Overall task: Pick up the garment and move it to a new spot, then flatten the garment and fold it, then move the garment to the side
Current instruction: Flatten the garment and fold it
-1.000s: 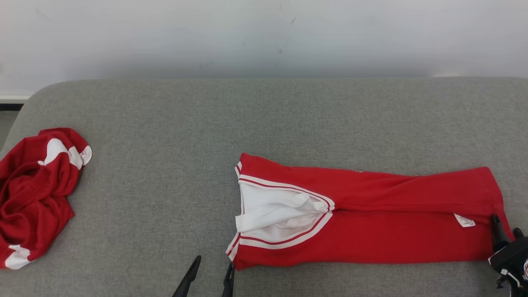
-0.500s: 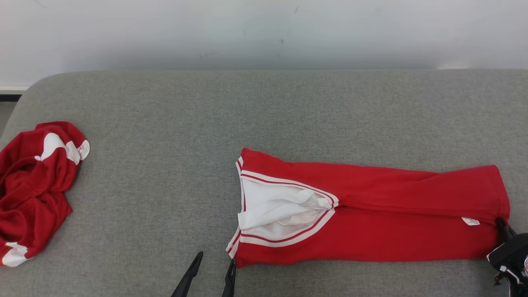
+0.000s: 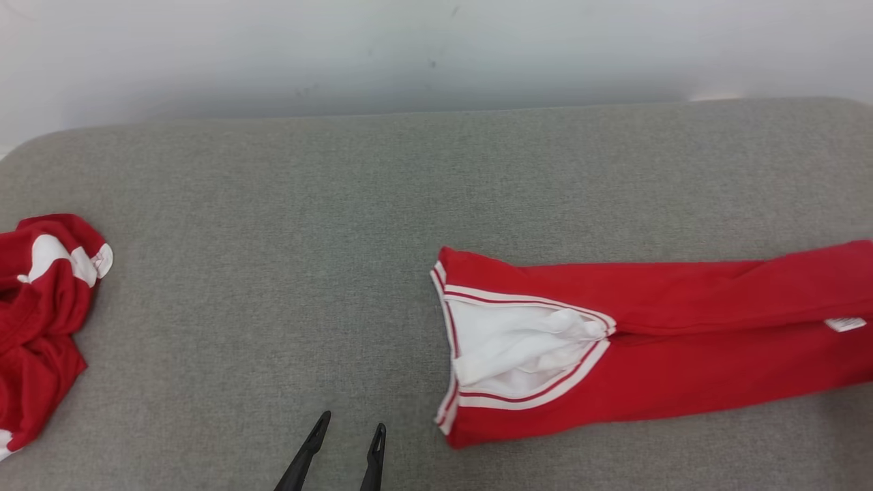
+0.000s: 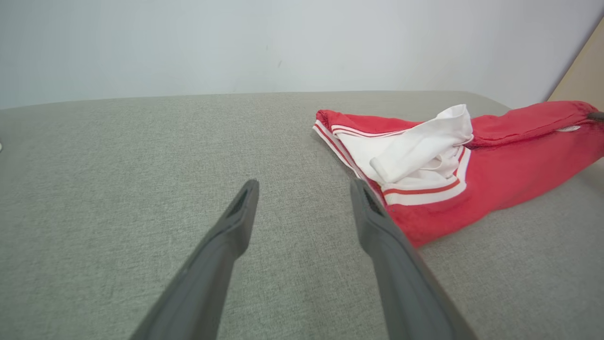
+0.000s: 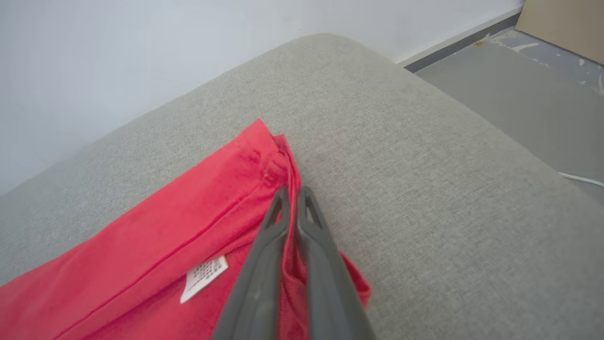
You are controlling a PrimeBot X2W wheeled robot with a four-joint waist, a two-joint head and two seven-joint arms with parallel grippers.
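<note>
A grey fabric-covered pad spreads below a pale wall. The garment, a red top folded lengthwise into a long strip, lies from the pad's middle out toward 3 o'clock. Its white-trimmed collar faces 9 o'clock. A crumpled red heap sits well apart at 9 o'clock. The left gripper hovers at 6 o'clock, fingers spread wide and empty, just beside the collar end. The right gripper is pinched tight on the hem, near a white label. The cloth looks light, soft and limp (likely to sag and let its layers slide apart if lifted by one end). A second hold at the collar's near corner, through all layers, seems wise.
</note>
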